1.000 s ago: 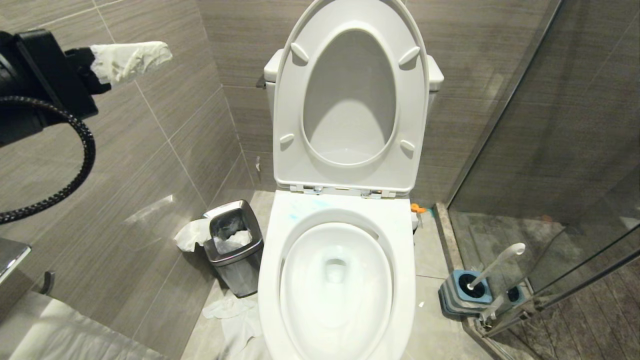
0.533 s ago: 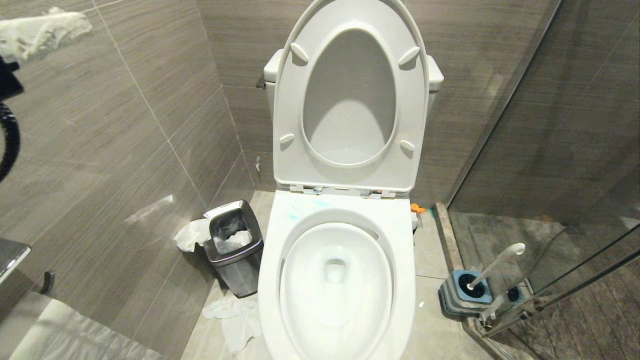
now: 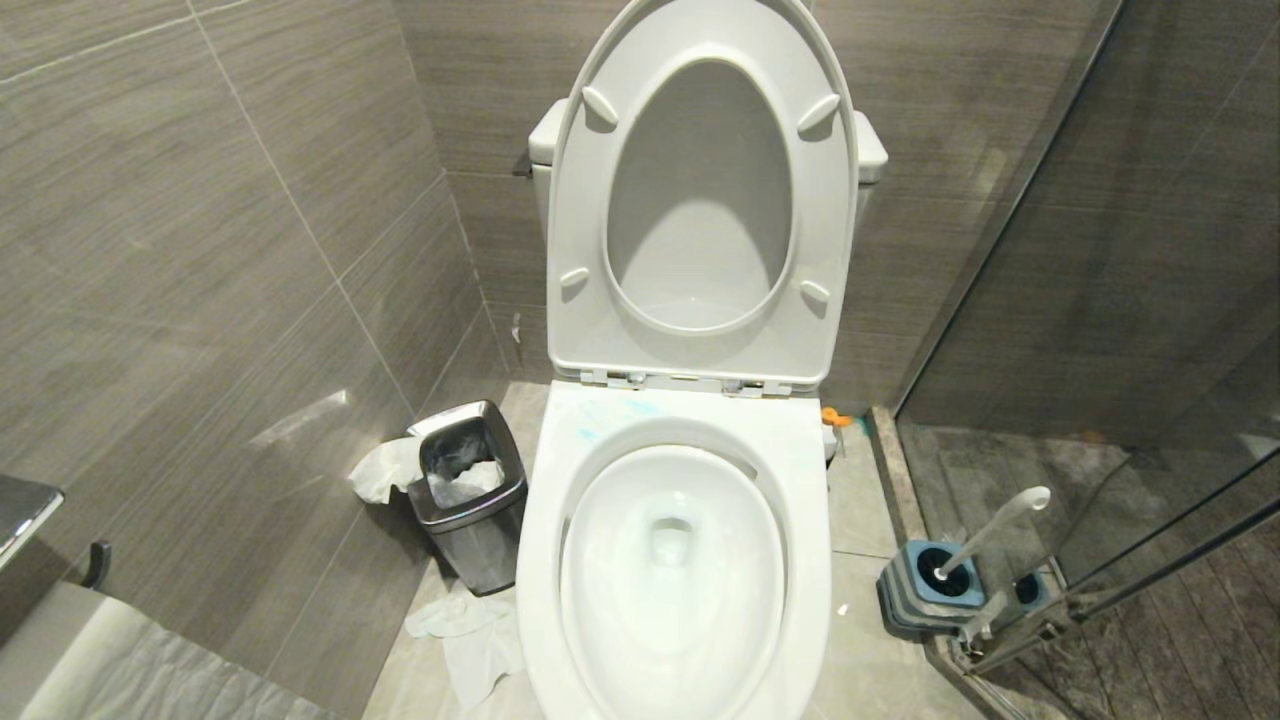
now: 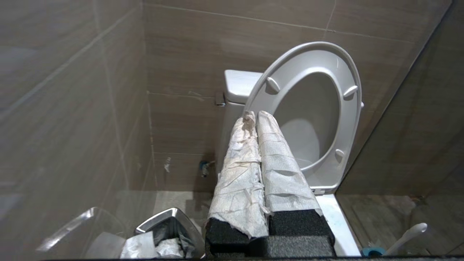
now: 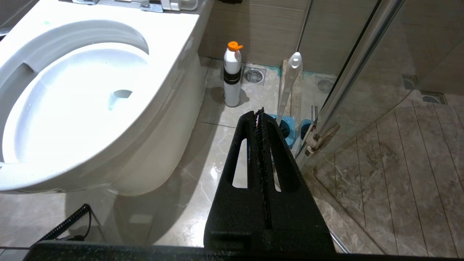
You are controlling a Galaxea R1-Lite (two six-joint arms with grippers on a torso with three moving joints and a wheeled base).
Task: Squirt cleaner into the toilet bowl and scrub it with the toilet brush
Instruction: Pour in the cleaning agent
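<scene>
toilet (image 3: 680,560) with seat and lid raised; faint blue streaks on the rim behind the bowl. the cleaner (image 5: 232,74) stands upright on the floor just beside the toilet's right flank, near a floor drain; in the head view only its orange collar (image 3: 835,418) peeks past the rim. the brush (image 3: 990,530) leans in its blue holder (image 3: 925,585) by the glass shower door, further forward on the same side. a steel bin (image 3: 470,490) with paper around it sits on the opposite side.

handling, judged: the bottle is a stiff, smooth plastic cylinder, probably light to moderate and liable to slip or topple; best taken across the body at or near the dark label band, below the collar. the brush is light and rigid; its curved handle is best taken high up, well clear of the bristles.

left gripper (image 4: 255,116): paper-wrapped fingers pressed together, holding nothing, raised and pointing toward the lifted lid, outside the head view. right gripper (image 5: 260,112): jaws closed, empty, hanging low over the floor beside the toilet, aimed toward holder and bottle.
</scene>
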